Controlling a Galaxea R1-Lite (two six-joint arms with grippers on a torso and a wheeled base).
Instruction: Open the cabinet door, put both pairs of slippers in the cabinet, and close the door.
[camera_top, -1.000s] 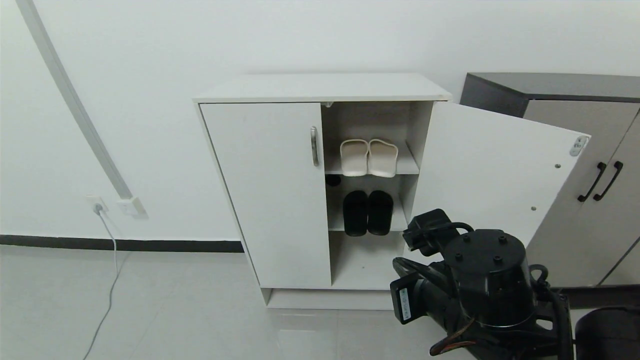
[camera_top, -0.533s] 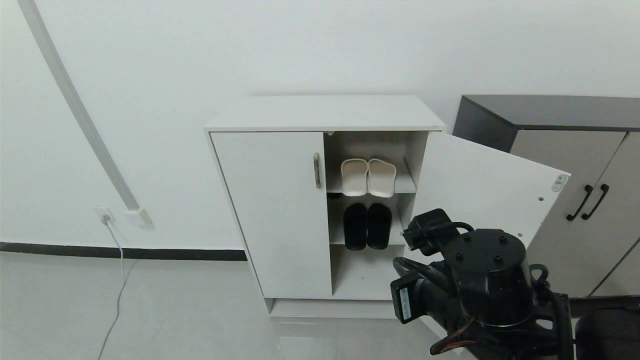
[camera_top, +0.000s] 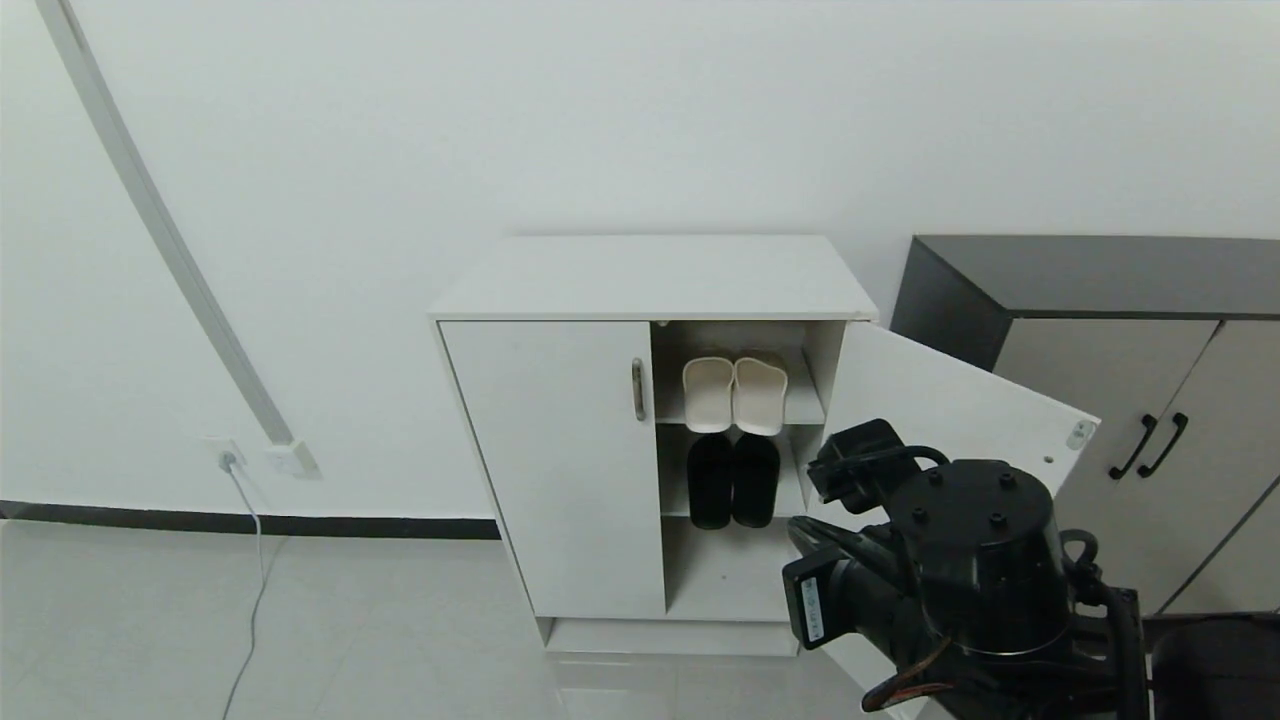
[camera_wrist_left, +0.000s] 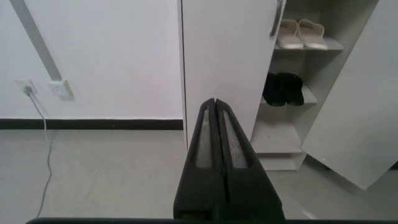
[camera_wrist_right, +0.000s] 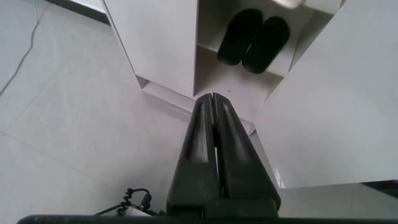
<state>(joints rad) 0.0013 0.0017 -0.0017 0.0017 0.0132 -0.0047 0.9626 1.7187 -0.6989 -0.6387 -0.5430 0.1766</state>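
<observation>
No text, label or number is legible anywhere in view

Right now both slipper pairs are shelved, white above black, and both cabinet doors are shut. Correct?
Not quite: the right door stands open; only the left door is shut, as the head view shows. The white slippers do sit above the black slippers.

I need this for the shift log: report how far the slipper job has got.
Done: the right door stands open, the white slippers sit on the upper shelf and the black slippers on the shelf below. In hand: nothing; the left gripper and right gripper are both shut, empty, and apart from the door. Left: swing the right door shut.
</observation>
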